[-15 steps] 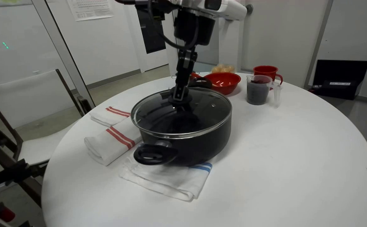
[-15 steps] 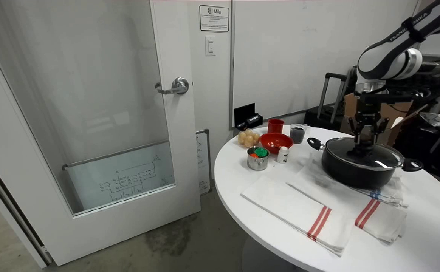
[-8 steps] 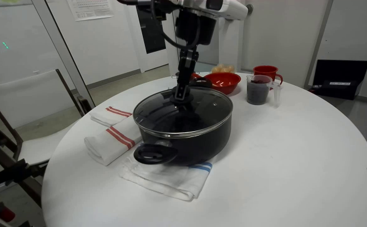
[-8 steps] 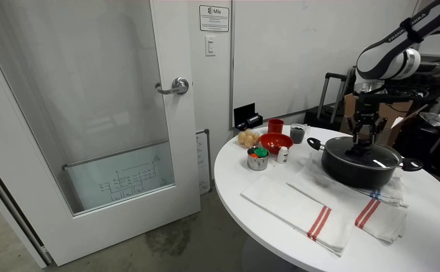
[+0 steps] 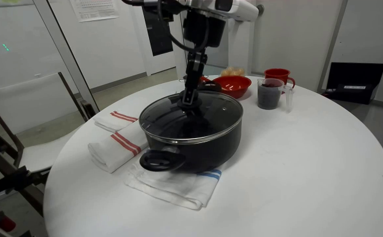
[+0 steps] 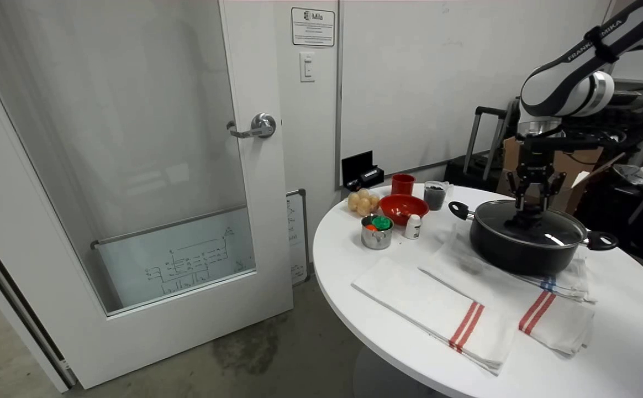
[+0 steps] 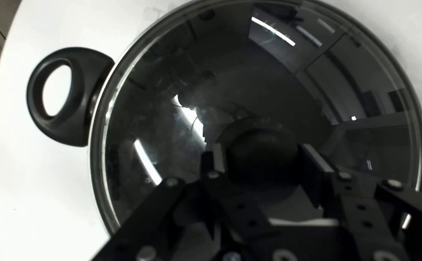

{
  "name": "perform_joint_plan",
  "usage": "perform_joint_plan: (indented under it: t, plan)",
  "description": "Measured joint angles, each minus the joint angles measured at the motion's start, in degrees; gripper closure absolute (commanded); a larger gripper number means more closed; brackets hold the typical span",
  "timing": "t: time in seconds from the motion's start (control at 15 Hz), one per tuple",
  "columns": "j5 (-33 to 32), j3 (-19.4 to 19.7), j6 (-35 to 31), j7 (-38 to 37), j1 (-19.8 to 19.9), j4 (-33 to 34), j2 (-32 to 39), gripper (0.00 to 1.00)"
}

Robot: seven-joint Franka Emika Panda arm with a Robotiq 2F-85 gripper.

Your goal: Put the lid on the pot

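The pot (image 5: 211, 154) is black and stands on a folded towel; it also shows in an exterior view (image 6: 512, 254). The clear glass lid (image 5: 165, 115) with its metal rim lies over the pot's opening, looking level and close on the rim in both exterior views. In the wrist view the lid (image 7: 232, 87) fills the middle, with a black pot handle (image 7: 84, 94) at left. My gripper (image 5: 187, 98) is at the lid's centre. In the wrist view its fingers (image 7: 261, 159) are on both sides of the black knob, closed on it. The pot's inside is dark behind the glass.
White towels with red stripes (image 5: 119, 144) lie beside the pot. A red bowl (image 5: 236, 87), a clear measuring cup with dark contents (image 5: 268, 97) and a red mug (image 5: 277, 74) stand behind it. A steel cup (image 6: 377, 239) and white bottle (image 6: 412, 226) stand near the bowl.
Since a second ago my gripper and the lid have shifted slightly right together in an exterior view, and the lid's rim lines up more closely with the pot. Nothing visible moved in the last half second.
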State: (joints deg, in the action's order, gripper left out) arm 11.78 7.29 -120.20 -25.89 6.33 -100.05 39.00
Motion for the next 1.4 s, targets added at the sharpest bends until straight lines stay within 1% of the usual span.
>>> perform_joint_plan:
  t: [0.4, 1.2, 1.27, 1.33, 1.4]
  plan:
    - [0.0, -0.16, -0.18, 0.02, -0.08, 0.38, 0.18, 0.74]
    - [0.0, -0.91, -2.59, 0.14, -0.38, 0.51, 0.21, 0.74]
    - [0.0, -0.92, -2.6, 0.14, -0.37, 0.5, 0.25, 0.24]
    - [0.05, -0.93, -2.61, 0.14, -0.37, 0.5, 0.28, 0.23]
    - [0.11, -0.94, -2.61, 0.14, -0.37, 0.49, 0.3, 0.17]
